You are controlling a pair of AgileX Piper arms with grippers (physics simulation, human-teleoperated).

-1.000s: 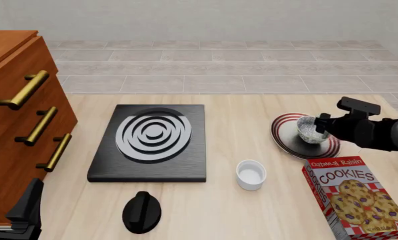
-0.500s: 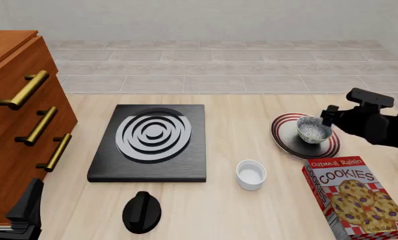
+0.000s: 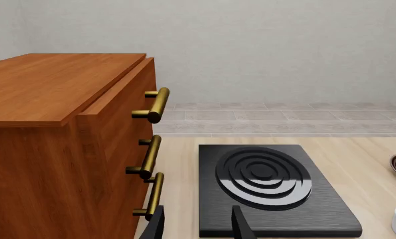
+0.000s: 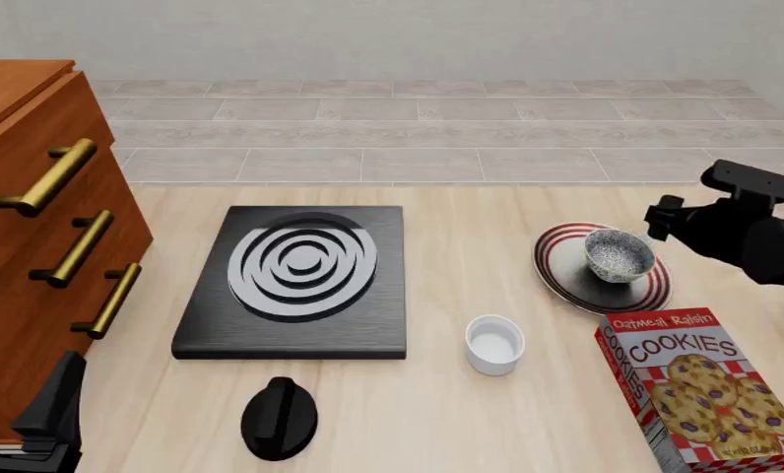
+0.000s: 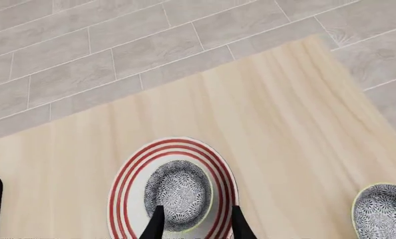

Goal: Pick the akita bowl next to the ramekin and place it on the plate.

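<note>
Front view — akita bowl [image 4: 619, 254] upright, mouth up, on plate [image 4: 559, 279].

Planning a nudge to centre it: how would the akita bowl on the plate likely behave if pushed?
The akita bowl looks rigid and glazed, so it would probably slide, not flex. It sits toward the far side of the plate, whose smooth surface may let it skate. Its round, low shape suggests tipping is unlikely. The right gripper is clear of it.
</note>
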